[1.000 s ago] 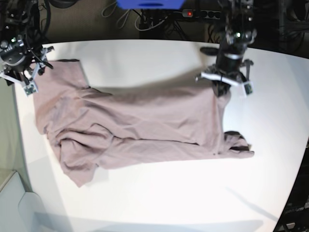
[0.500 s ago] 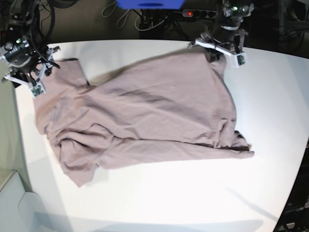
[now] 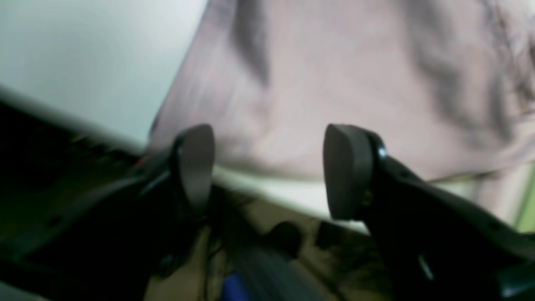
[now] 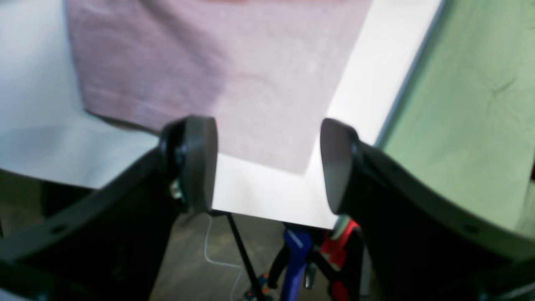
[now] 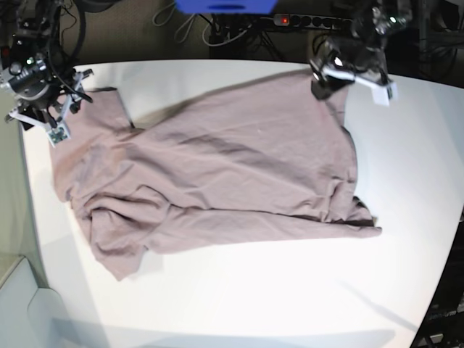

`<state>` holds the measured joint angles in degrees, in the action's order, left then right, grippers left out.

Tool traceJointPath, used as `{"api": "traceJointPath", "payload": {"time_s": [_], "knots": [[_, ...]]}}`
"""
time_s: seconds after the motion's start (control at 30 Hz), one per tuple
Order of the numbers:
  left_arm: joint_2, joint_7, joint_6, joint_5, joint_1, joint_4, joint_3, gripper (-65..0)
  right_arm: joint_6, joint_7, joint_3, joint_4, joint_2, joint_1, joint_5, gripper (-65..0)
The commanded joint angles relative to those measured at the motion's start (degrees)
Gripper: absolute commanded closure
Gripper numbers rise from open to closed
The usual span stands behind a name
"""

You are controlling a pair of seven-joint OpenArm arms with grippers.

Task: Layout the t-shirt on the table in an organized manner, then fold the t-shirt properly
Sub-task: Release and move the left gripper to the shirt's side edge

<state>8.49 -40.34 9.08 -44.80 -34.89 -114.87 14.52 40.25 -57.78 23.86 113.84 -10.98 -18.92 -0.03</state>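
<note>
Left wrist view: left gripper fingers spread apart, nothing between them, blurred t-shirt edge just beyond, near far rim of table. Right wrist view: right gripper pads parted wide, empty, above squared shirt corner lying flat close to table corner. Base view: mauve-pink shirt spread across white tabletop, still rumpled, folds bunched at lower left and right edge. Left gripper at shirt's upper right corner, right gripper at upper left. No containers seen.
</note>
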Motion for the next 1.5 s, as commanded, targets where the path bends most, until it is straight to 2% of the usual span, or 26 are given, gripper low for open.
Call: {"api": "traceJointPath", "payload": {"time_s": [0.0, 0.1, 0.2, 0.37, 0.5, 0.63, 0.77, 0.87, 1.1, 1.23, 1.33, 1.47], "knots": [[1.66, 0.91, 0.02, -3.51, 1.53, -1.22, 0.47, -37.3, -0.25, 0.68, 0.28, 0.93, -0.14, 0.15, 0.08, -38.9], [3.86, 0.91, 0.02, -8.0, 7.51, -1.04, 0.29, -34.2, -0.25, 0.68, 0.19, 0.84, 0.04, 0.15, 0.08, -39.0], [3.77, 0.82, 0.54, -8.08, 15.07, -0.34, -0.15, -33.1, -0.25, 0.68, -0.6, 0.84, 0.04, 0.15, 0.08, -39.0], [1.66, 0.82, 0.63, -0.35, 26.94, 9.59, -6.13, -33.1, -0.25, 0.68, -1.04, 0.84, 0.04, 0.15, 0.08, -39.0], [-0.71, 0.82, 0.63, 4.93, 31.33, 18.47, -9.64, -33.1, -0.25, 0.68, -1.04, 0.84, 0.04, 0.15, 0.08, -38.9], [-1.85, 0.91, 0.63, 10.11, 31.6, 23.4, -9.64, -33.1, -0.25, 0.68, -0.87, 0.93, -0.23, 0.15, 0.08, -38.9], [-1.06, 1.0, 0.46, 14.95, 28.96, 26.21, -9.29, -33.1, -0.25, 0.68, -0.78, 0.93, -0.31, 0.15, 0.08, -38.9], [0.96, 0.82, 0.46, 15.92, 25.09, 26.03, -8.68, -33.1, -0.25, 0.68, -0.78, 0.93, -0.31, 0.15, 0.08, -38.9], [5.44, 0.82, 0.54, 15.92, 10.59, 13.11, -7.8, -33.1, -0.25, 0.68, -0.87, 0.93, -0.4, 1.38, 0.08, -38.9], [5.53, 0.82, 0.46, 15.92, 5.49, 3.79, -3.32, -33.1, -0.25, 0.68, -0.96, 0.93, -0.31, 1.82, 0.08, -39.0], [5.44, 1.08, 0.46, 15.83, 5.66, 0.1, -1.56, -33.1, -0.25, 0.68, -1.04, 0.93, -0.14, 2.43, 0.08, -39.0], [5.35, 0.91, 0.54, 15.92, 13.49, 0.45, -1.56, -33.1, -0.25, 0.68, -1.04, 0.84, 0.04, 2.79, 0.08, -39.0]]}}
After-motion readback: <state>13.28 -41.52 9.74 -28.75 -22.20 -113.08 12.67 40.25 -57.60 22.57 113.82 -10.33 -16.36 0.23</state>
